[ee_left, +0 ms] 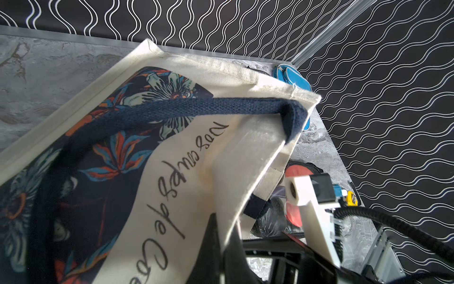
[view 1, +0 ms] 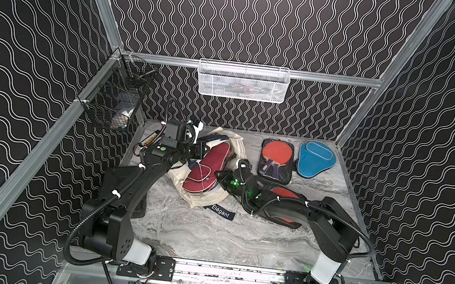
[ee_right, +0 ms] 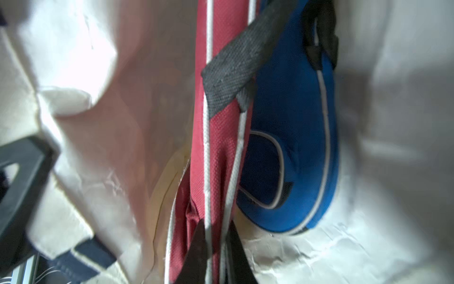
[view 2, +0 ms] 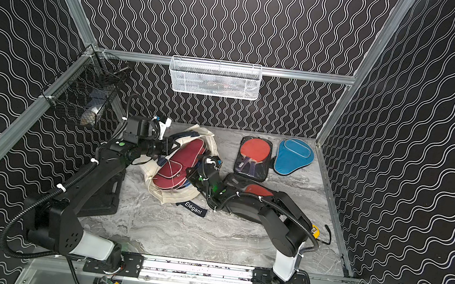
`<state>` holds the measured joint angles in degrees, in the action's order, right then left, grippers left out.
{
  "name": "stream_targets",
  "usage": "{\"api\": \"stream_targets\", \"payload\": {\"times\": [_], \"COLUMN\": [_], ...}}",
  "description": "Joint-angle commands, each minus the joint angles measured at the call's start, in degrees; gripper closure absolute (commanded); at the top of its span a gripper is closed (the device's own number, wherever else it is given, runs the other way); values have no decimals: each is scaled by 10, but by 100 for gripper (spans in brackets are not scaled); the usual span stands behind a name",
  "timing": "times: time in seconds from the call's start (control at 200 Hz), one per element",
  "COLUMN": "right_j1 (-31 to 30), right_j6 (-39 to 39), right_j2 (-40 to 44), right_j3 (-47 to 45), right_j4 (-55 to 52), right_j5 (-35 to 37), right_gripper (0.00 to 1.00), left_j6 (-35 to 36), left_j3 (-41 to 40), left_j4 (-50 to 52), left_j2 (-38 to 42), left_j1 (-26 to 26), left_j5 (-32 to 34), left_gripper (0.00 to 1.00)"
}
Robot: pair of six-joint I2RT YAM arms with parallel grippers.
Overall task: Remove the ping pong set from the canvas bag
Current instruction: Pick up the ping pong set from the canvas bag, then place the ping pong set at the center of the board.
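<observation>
The cream canvas bag lies centre frame on the worktop, holding a white-piped maroon cover and a blue cover. The right end effector is clamped on the maroon cover's edge. The left end effector pinches the bag's rim. A clear pouch and teal cover lie upper right.

Both top views sit high over the front rail, facing down and back: whole bench, canvas bag mid-frame, nearly identical coverage, slight sideways shift. Left wrist view: close on the bag from outside, far bench corner behind. Right wrist view: very close, inside the bag, on the maroon cover.
</observation>
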<state>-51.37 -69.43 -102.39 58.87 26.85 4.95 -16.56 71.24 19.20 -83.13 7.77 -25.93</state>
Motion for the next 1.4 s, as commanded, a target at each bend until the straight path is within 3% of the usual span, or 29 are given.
{"api": "stream_targets", "payload": {"times": [0.0, 0.18, 0.545, 0.756, 1.041, 1.396], "right_j1": [-7, -10, 14, 91, 197, 328], "right_j6": [17, 18, 44, 50, 83, 153], "right_j2": [36, 103, 263, 332, 374, 363], "right_j3": [-17, -57, -74, -80, -54, -13], "right_j4": [7, -25, -205, -267, -333, -361], "right_j5": [-1, 6, 19, -36, -162, -241], "right_gripper": [100, 100, 100, 100, 100, 100], "left_j6": [-1, -1, -1, 0, 1, -1], "left_j3": [2, 0, 1, 1, 2, 2], "left_j4": [-15, -14, -13, -13, -9, -9], "left_j2": [7, 8, 5, 4, 1, 2], "left_j1": [-3, -3, -5, -4, -4, -4], "left_j5": [7, 10, 12, 13, 18, 15], "left_gripper": [100, 100, 100, 100, 100, 100]}}
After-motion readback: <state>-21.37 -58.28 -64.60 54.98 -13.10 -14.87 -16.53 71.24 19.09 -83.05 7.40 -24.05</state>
